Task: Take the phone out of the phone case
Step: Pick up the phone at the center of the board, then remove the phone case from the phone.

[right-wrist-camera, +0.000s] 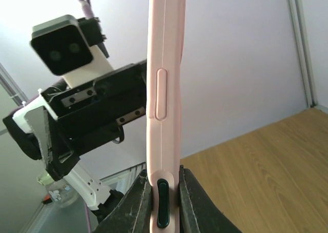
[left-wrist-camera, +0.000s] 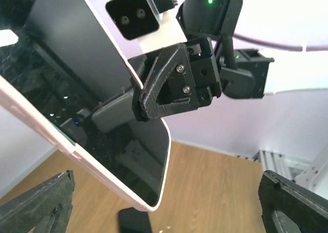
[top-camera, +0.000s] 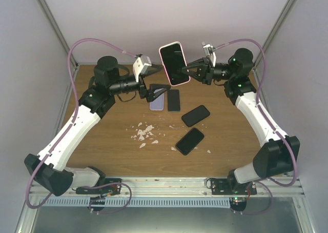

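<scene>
A phone with a dark screen sits in a pale pink case [top-camera: 174,63]. It is held upright in the air above the back of the table. My right gripper [top-camera: 190,72] is shut on its right edge. In the right wrist view the case's side [right-wrist-camera: 165,89] stands between the two black fingers [right-wrist-camera: 197,207]. My left gripper [top-camera: 155,92] is open and empty, just below and left of the phone. In the left wrist view the screen [left-wrist-camera: 92,115] fills the left, and my wide-apart fingertips [left-wrist-camera: 36,205] show at the bottom corners, apart from the case.
On the wooden table [top-camera: 102,140] lie a lilac phone or case [top-camera: 157,102], a black phone [top-camera: 174,99] beside it, and two more black phones [top-camera: 195,115] [top-camera: 189,140]. White scraps [top-camera: 144,133] are scattered left of centre.
</scene>
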You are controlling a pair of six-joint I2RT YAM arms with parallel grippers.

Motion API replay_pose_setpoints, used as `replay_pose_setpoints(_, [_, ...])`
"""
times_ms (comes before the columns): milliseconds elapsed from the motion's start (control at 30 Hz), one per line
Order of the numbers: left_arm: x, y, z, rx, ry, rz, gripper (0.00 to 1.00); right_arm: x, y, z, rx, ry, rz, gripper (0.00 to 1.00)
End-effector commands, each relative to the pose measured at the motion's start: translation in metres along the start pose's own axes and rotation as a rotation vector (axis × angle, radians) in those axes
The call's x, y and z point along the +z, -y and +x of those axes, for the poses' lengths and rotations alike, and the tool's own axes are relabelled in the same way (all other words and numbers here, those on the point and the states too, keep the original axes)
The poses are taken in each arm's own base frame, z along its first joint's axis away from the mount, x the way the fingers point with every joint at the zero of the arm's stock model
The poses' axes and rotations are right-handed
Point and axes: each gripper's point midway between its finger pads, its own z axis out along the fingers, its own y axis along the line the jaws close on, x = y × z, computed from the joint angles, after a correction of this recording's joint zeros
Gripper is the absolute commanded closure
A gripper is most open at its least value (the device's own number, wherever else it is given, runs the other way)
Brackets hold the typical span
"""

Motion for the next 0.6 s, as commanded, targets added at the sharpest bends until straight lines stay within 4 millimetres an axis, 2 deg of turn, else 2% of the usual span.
replay_pose_setpoints(0, [0.000, 0.010, -0.020, -0.084, 0.084, 0.092, 0.04, -0.007, -0.037, -0.027, -0.103, 0.047, -0.058, 0.99])
replay_pose_setpoints(200, [0.008, 0.007, 0.006, -0.225, 0.060, 0.123, 0.09, -0.008, -0.043, -0.029, -0.060, 0.090, -0.071, 0.99])
replay_pose_setpoints(267, [0.012, 0.007, 0.009, -0.259, 0.068, 0.143, 0.11, -0.010, -0.042, -0.028, -0.037, 0.115, -0.073, 0.99])
replay_pose_setpoints(567, [0.021, 0.005, 0.002, -0.355, 0.105, 0.211, 0.21, -0.014, -0.040, -0.022, 0.035, 0.186, -0.076, 1.00])
